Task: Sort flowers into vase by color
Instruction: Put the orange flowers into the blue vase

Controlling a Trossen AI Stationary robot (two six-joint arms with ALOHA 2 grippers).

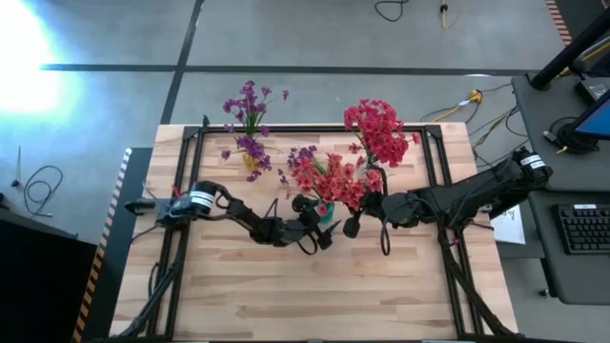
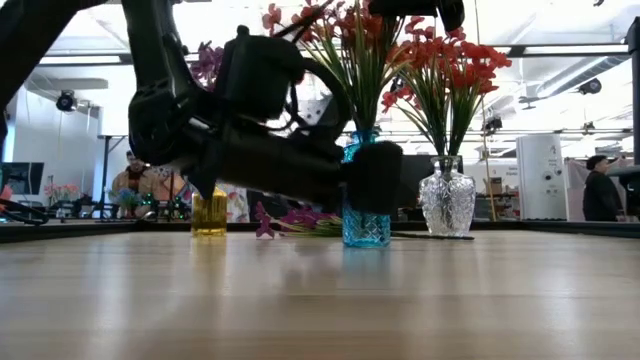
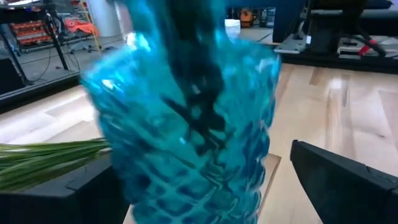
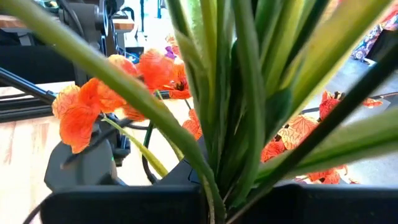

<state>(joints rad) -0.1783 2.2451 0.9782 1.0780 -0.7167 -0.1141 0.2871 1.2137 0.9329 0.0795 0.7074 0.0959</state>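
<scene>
Nearest me, the left gripper [image 1: 319, 235] sits low over the table with its fingers spread wide either side of the blue vase [image 2: 365, 215], bracketing the glass but not visibly pinching it; that vase already carries a bunch of red flowers [image 1: 329, 179]. Just beside it the right gripper [image 1: 365, 211] is clenched on a bundle of green stems [image 4: 230, 124] with red blossoms, already standing in the blue vase. To my eye the step in hand is settling that bundle in the blue vase, and doing it well means keeping the stems upright and gathered, letting them rest straight in the neck, and having the left arm steady the glass so it does not tip or slide. A few purple sprigs [image 2: 290, 218] lie flat on the table behind the blue vase, not yet sorted. Farther back stand a clear glass vase [image 2: 446, 203] full of red flowers and a small yellow vase [image 2: 209, 213] holding purple ones [image 1: 248, 105]. The wooden tabletop [image 1: 315, 295] is pale planking in a black frame, bare toward the front. Beyond it lies an open workshop with bright ceiling lights, benches, and a person [image 2: 600, 190] standing far off.
</scene>
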